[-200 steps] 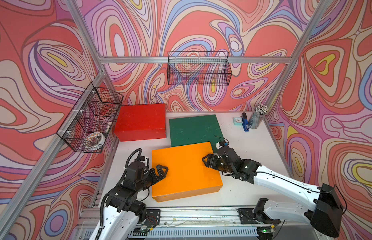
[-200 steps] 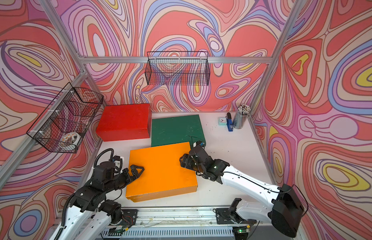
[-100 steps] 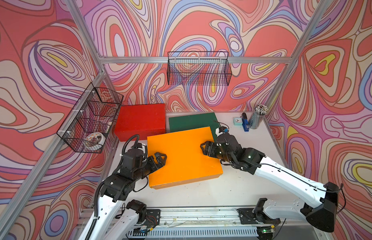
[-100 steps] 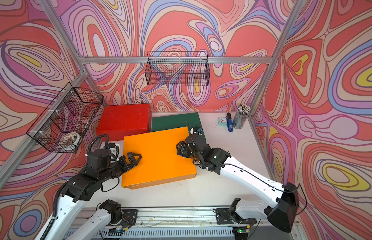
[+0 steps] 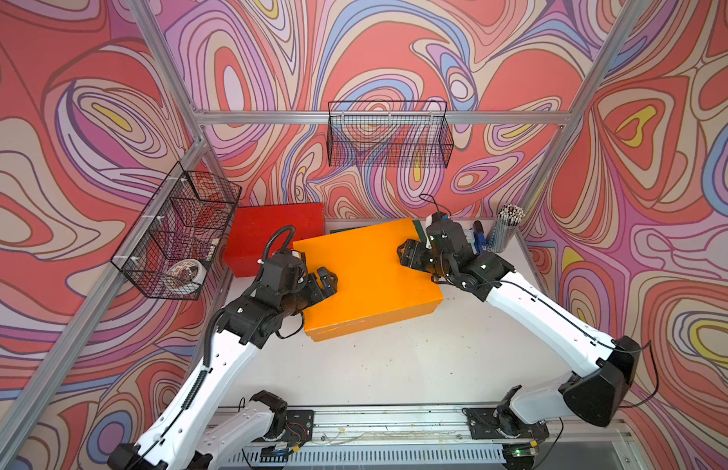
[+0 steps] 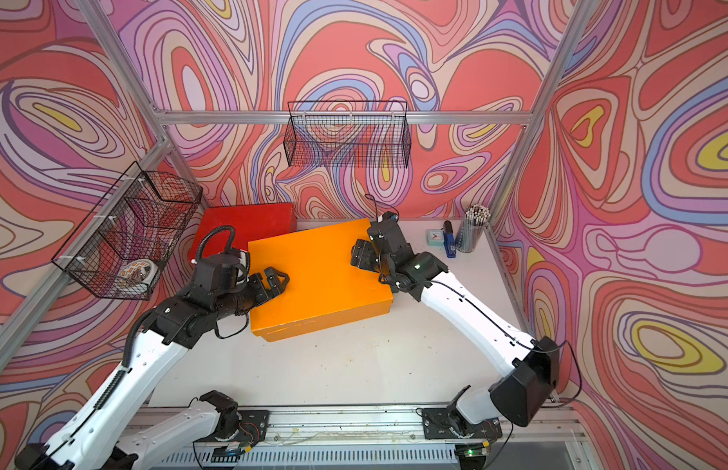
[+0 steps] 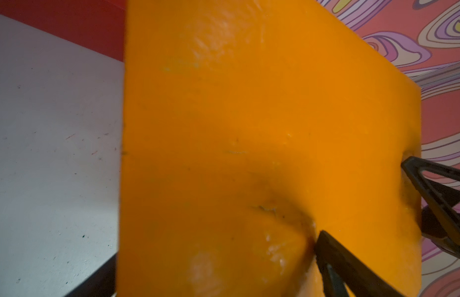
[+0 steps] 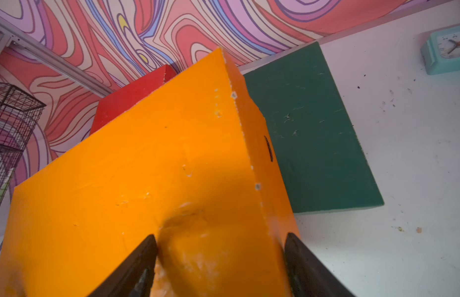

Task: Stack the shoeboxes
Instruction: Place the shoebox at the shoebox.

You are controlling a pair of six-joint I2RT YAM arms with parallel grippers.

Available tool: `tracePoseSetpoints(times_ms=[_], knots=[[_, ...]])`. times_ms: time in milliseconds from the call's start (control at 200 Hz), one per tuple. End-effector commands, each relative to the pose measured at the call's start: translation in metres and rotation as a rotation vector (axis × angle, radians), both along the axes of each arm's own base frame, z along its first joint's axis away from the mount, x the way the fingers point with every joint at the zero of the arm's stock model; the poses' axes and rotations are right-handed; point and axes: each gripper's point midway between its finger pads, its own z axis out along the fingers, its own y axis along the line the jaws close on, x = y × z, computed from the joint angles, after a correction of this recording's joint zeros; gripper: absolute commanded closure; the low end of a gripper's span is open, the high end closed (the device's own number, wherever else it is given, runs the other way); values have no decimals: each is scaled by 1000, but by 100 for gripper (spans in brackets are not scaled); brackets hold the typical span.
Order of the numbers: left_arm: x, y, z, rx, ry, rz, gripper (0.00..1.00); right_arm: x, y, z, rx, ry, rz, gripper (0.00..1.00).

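Both grippers hold the orange shoebox (image 5: 366,276) up by its short ends, and it partly covers the dark green shoebox (image 8: 313,144), which lies flat on the table behind and under it. In both top views the green one is almost hidden. My left gripper (image 5: 327,280) is wide open around the orange box's left edge, and one finger (image 7: 336,254) dents the cardboard. My right gripper (image 8: 221,257) is shut on the right end, one finger on the lid and one on the side wall. The red shoebox (image 5: 272,232) stands at the back left against the wall.
A black wire basket (image 5: 388,134) hangs on the back wall and another (image 5: 179,236), holding a tape roll, hangs on the left wall. A small teal clock (image 6: 435,237), a blue stapler (image 6: 449,244) and a pencil cup (image 5: 504,228) stand at the back right. The white table (image 5: 394,358) lies in front.
Both arms have carried the orange shoebox up and toward the back wall, from beside the green one to over it. The green box is now mostly covered. Both grips are unchanged.
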Motion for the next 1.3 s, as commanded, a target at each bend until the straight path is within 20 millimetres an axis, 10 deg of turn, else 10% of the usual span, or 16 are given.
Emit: tracePoseSetpoints(times_ms=[0,681,1297], knots=[[9,-89,92,-276,-247,-349,2,-18,79,33,230,-2,312,22],[109,-124,60,-87,-178,-357,3,84,58,-21,166,64,257,24],[141,-46,-42,-85,-1,-164,8,112,15,-76,126,134,139,20]])
